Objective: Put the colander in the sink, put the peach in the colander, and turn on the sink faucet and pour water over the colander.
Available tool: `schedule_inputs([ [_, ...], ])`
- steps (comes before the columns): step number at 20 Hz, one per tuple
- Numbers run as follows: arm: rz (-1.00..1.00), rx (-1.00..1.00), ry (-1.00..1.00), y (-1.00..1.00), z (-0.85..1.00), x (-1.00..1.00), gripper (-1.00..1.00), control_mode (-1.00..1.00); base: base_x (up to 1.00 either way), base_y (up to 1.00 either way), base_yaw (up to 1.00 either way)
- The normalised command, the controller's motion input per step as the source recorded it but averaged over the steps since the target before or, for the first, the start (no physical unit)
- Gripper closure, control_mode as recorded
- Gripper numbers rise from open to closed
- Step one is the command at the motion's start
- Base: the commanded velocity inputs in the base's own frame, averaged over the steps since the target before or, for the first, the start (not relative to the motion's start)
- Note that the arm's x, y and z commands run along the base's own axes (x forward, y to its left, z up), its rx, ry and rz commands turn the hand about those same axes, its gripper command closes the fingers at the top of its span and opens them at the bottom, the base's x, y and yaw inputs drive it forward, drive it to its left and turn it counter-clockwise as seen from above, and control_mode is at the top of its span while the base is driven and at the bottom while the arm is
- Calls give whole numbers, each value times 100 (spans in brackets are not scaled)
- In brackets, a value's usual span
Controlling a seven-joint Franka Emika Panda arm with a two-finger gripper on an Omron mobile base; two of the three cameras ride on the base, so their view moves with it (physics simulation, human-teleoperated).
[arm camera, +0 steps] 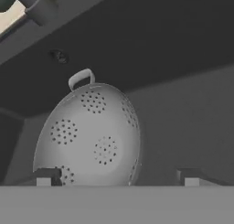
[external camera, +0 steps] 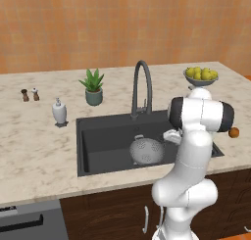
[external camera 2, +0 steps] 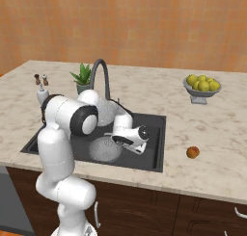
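Observation:
The silver-grey colander (external camera: 146,151) (external camera 2: 105,150) (arm camera: 89,134) lies in the dark sink (external camera: 98,136) (external camera 2: 155,142) (arm camera: 183,109), its holed side facing the hand and one rim handle pointing toward the drain. My gripper (external camera: 170,136) (external camera 2: 121,141) (arm camera: 119,177) hangs low in the basin just beside the colander. It is open, its fingertips (arm camera: 45,177) spread wide with nothing between them. The orange peach (external camera: 234,132) (external camera 2: 193,152) rests on the counter right of the sink. The dark gooseneck faucet (external camera: 142,87) (external camera 2: 100,76) (arm camera: 36,6) arches over the back rim; no water shows.
A footed bowl of yellow-green fruit (external camera: 201,76) (external camera 2: 202,85) stands at the back right. Behind the sink is a potted plant (external camera: 93,87) (external camera 2: 83,76), and to the left are a white soap dispenser (external camera: 59,111) (external camera 2: 42,93) and two small shakers (external camera: 29,94) (external camera 2: 40,79). The round drain (arm camera: 59,57) sits past the colander.

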Motion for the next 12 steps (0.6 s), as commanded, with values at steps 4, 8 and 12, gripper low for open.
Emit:
schedule_inputs([
  [4, -2, 5, 0, -34, 100, -31, -100, -100, 0, 0, 0],
  [8, -1, 0, 2, -12, 100, -48, -100, -100, 0, 0, 0],
  [12, -4, 0, 0, -4, 100, -74, -100, -100, 0, 0, 0],
])
